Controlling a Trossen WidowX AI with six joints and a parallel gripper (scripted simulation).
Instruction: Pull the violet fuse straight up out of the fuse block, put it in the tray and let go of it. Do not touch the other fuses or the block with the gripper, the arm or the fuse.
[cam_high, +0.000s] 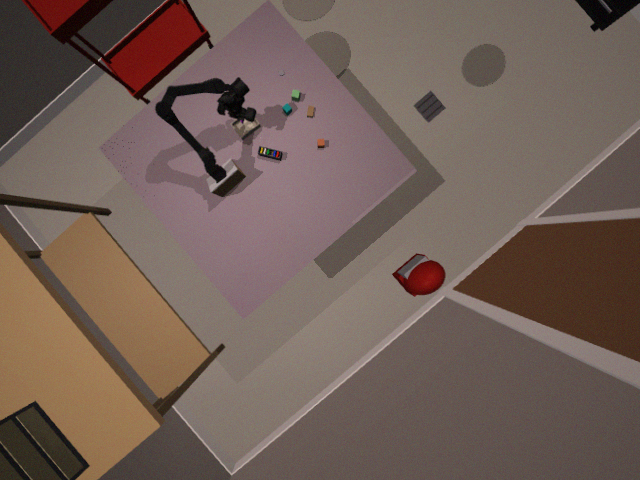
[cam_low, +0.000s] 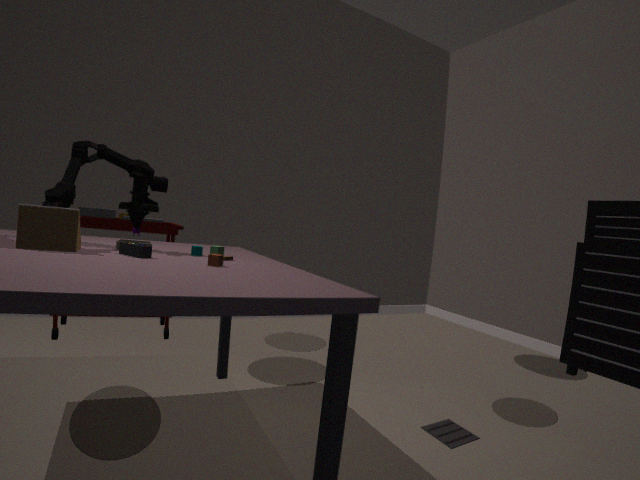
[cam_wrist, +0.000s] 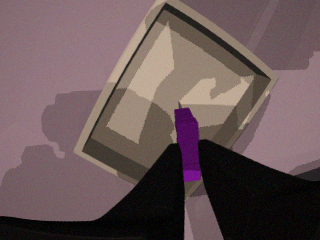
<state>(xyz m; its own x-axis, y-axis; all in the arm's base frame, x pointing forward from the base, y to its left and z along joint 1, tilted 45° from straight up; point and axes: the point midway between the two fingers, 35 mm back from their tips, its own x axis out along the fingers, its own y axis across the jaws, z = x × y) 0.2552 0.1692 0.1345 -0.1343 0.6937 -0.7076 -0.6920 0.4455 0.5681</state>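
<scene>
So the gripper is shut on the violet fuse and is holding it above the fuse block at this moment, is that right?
Not quite: the gripper is shut on the violet fuse, but it holds it above the tray, not the fuse block. The wrist view shows the tray's beige floor directly beneath the fuse, and the top view shows the fuse block lying apart from the gripper on the table.

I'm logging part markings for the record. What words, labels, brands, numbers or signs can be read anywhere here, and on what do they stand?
None: no readable text in any view.
Violet fuse, held in the gripper: no marking shows.
Tray: plain.
Fuse block: only coloured fuses show, too small to reveal any print.
</scene>
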